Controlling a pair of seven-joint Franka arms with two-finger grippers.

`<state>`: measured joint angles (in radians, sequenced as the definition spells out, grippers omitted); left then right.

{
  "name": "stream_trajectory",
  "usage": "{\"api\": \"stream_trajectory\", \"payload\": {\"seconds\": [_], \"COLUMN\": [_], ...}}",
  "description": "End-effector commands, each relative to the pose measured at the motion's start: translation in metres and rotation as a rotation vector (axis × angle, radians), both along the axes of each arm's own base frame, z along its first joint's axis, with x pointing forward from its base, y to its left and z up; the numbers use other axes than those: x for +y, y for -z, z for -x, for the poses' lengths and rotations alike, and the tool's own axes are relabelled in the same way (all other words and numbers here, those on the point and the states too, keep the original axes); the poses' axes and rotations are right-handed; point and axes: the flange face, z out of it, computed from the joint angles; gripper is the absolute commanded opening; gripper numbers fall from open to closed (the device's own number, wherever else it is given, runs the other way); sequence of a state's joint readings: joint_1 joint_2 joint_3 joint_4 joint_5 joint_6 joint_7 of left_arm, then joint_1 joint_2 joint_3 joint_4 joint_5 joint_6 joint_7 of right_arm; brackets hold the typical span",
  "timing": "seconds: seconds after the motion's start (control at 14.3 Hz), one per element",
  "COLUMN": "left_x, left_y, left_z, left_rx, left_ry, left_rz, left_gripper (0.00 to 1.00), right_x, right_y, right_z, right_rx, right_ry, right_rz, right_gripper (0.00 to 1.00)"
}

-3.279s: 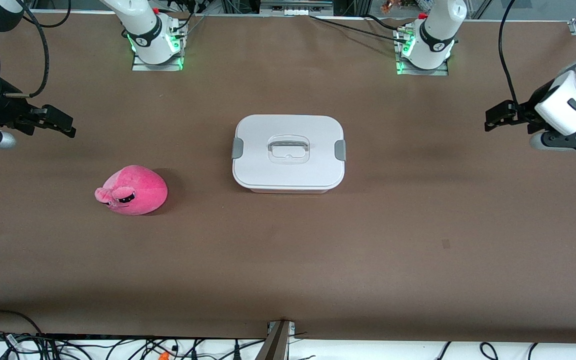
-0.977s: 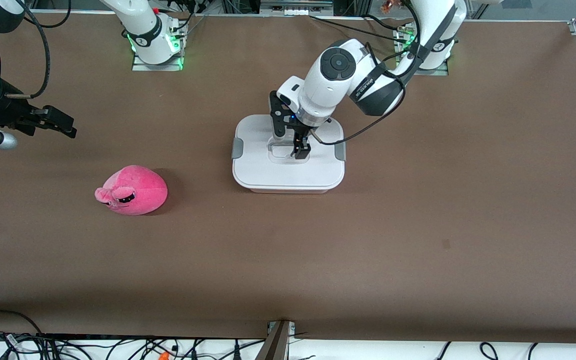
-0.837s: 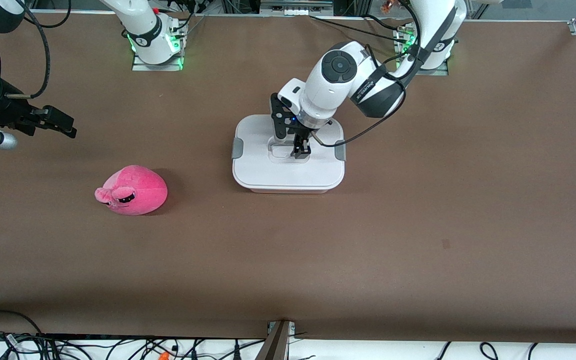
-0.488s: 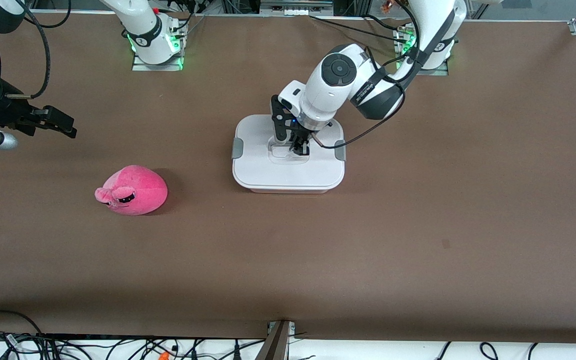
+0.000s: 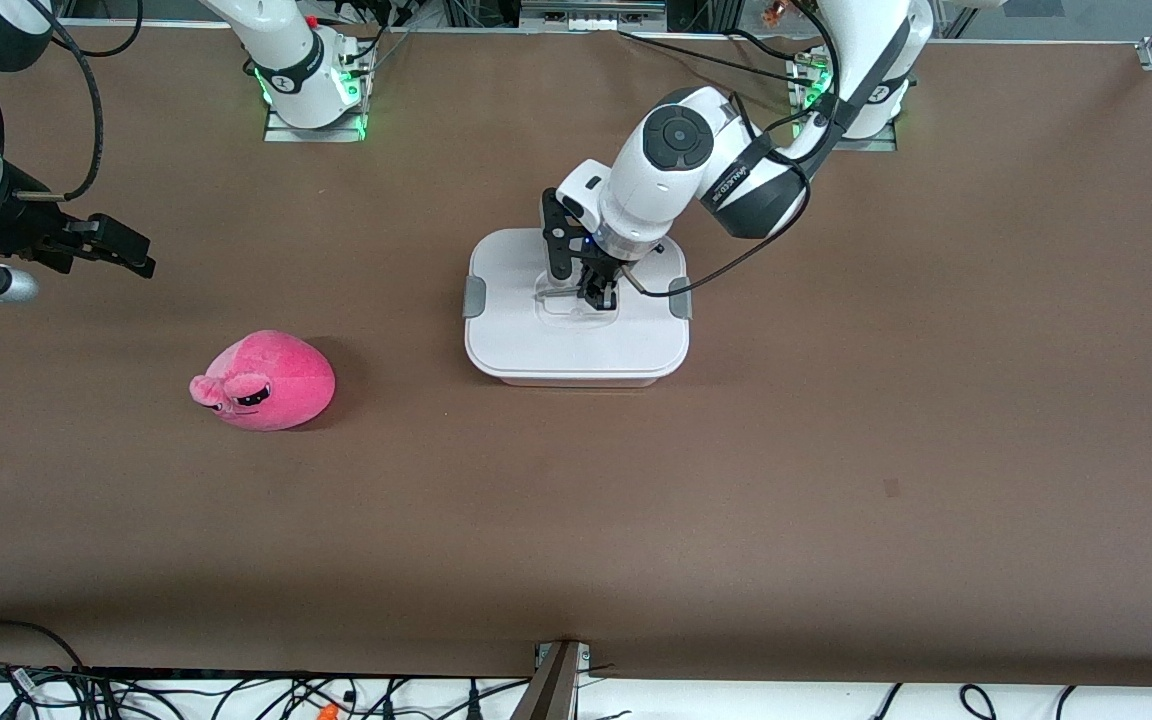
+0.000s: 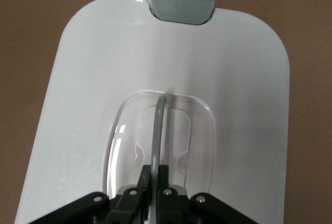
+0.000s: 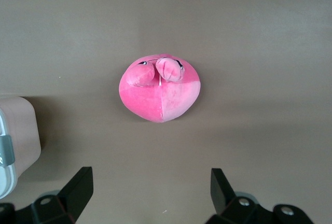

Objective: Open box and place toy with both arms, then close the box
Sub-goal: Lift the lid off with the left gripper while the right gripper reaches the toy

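We see the box (image 5: 576, 310) in the middle of the desk (image 5: 836, 450) with its white lid (image 6: 171, 79) on, and the left claw (image 5: 596, 297) is down on the lid, its fingers (image 6: 136, 193) closed tight on the grey handle (image 6: 157, 130), which stands up from its recess. The toy (image 5: 266, 381) lies on the desk, well apart from the box toward the right arm's end and a little nearer to the front camera. The right claw (image 5: 121, 250) waits in the air above that end of the desk, its fingers (image 7: 78, 185) wide apart and holding nothing.
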<state>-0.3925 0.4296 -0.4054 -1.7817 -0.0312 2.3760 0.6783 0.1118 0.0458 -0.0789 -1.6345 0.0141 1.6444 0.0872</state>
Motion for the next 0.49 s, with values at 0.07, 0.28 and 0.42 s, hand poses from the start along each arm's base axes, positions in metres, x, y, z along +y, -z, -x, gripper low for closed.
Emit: {"api": "stream_trajectory", "payload": {"seconds": [0.07, 0.28, 0.42], "left_x": [0.005, 0.024, 0.05], "left_y": [-0.052, -0.093, -0.113], "left_z": [0.004, 0.002, -0.01], "left_rx": [-0.059, -0.033, 0.023], "left_ry": [0.012, -0.001, -0.03], "left_rz": [-0.005, -0.051, -0.106], "left_gripper": [0.0, 0.0, 0.0], "right_x": [0.001, 0.003, 0.003], "right_y": [0.001, 0.055, 0.081], "right_z": [-0.006, -0.031, -0.037], "right_rx": [0.0, 0.055, 0.1], "right_ry": [0.007, 0.0, -0.008], "right_rz": [0.017, 0.023, 0.05], "right_gripper": [1.0, 1.0, 1.0]}}
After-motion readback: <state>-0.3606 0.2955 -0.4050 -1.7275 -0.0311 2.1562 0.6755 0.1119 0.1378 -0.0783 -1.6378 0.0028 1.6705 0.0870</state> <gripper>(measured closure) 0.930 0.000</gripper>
